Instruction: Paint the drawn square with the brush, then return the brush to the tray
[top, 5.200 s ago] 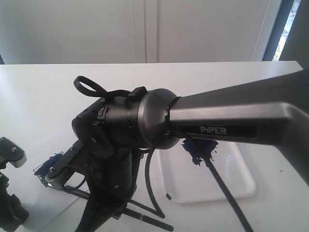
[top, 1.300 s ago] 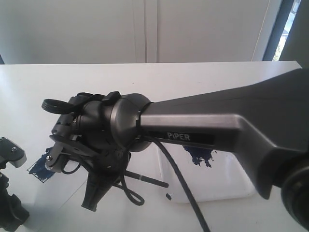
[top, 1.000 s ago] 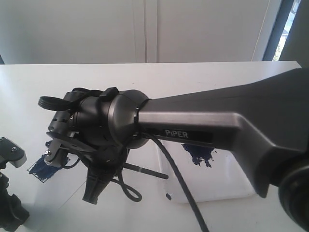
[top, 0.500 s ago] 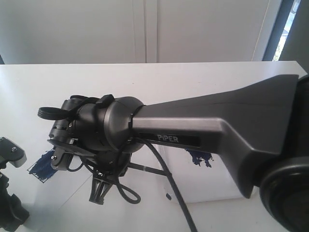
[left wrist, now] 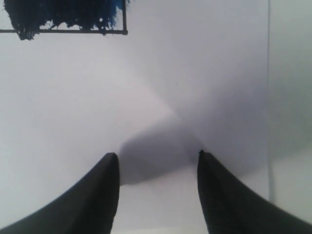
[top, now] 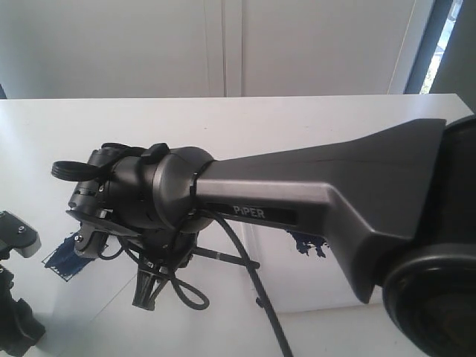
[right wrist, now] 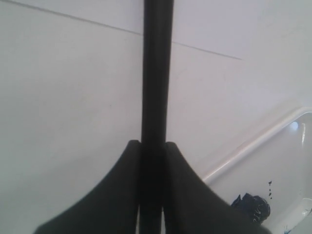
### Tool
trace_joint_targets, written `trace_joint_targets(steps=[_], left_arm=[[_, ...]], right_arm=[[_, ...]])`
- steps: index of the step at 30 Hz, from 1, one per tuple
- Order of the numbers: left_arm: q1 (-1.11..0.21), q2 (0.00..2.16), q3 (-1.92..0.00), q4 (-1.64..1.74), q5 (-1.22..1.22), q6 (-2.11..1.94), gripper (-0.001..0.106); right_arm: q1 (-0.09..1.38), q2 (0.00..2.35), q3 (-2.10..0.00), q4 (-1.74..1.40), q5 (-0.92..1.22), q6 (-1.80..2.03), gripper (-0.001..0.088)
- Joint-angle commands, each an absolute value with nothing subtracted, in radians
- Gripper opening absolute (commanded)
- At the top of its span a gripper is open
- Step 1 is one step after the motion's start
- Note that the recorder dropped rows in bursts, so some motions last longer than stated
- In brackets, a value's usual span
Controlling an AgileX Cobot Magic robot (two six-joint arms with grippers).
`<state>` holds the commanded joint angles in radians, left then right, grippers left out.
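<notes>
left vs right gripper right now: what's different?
The left gripper stands with its jaws apart and nothing between them; the right gripper is shut on the brush handle. The left gripper faces the paper sheet, with the drawn square, smeared dark blue, ahead of it; the right gripper faces the tray rim and a paint blot. Both are dark and tapered.

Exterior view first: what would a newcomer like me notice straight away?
A big dark robot arm lettered PIPER stretches across the white table from the right. Its jaws pinch a thin black brush, and at the left a drawn square is smeared dark blue.
</notes>
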<state>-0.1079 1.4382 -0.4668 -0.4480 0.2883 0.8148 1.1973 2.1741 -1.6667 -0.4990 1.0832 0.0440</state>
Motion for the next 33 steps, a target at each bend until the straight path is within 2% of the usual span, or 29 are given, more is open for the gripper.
trace_joint_targets(steps=[23,33], left_arm=[[-0.108,1.430,-0.467,-0.448,0.282,0.810,0.054],[-0.108,1.415,-0.497,-0.448,0.318,0.799,0.054]], right_arm=[[1.197,2.176,-1.667,-0.488,1.005,0.061,0.0000],[1.197,2.176,-1.667,-0.452,1.041,0.046,0.0000]])
